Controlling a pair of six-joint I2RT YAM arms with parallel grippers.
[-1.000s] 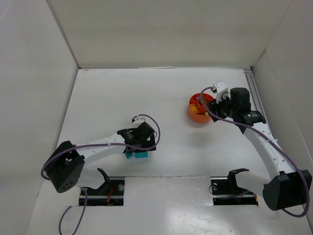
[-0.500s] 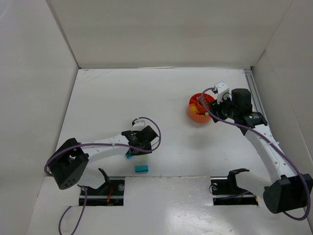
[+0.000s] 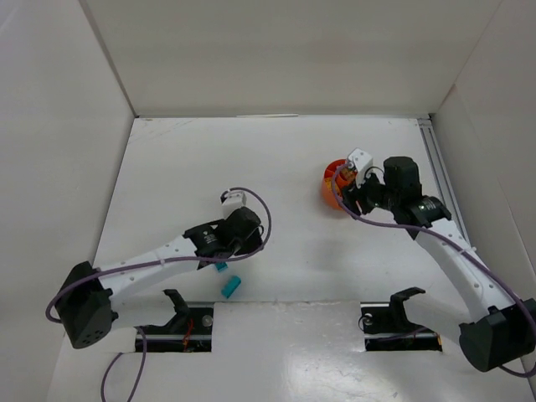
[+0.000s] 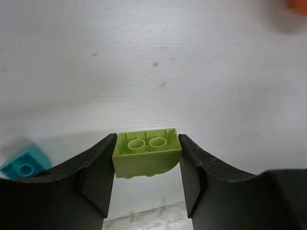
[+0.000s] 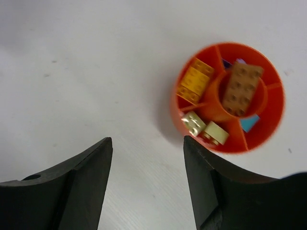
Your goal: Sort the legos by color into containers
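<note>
Clamping a lime brick [image 4: 147, 152] between its two dark fingers, the left gripper [image 4: 147, 143] is closed on the piece from both sides; the brick's face with two round hollows is turned toward the wrist camera, and it is held clear of the white table [image 3: 335, 251]. A teal brick [image 3: 231, 286] lies loose close to the table's near edge, left of centre, and a second teal brick [image 3: 220, 267] sits just beside it, partly hidden under the left wrist. One of the two appears at the lower left of the left wrist view, though which one cannot be told. The right gripper [image 5: 147, 153] hangs over bare table with its jaws apart and nothing between them. The round orange bowl [image 5: 228, 143] stands toward the table's right edge, about midway between near and far edges, just beside the right gripper and partly covered by it in the top view. Inside the bowl, orange-yellow bricks [image 5: 194, 80] fill the left compartment, a brown brick [image 5: 241, 89] rests on the central cup, pale yellow bricks [image 5: 204, 128] occupy the lower-left compartment, a teal piece [image 5: 249, 122] lies in the lower-right compartment, and a purple sliver [image 5: 229, 62] shows in the upper one.
</note>
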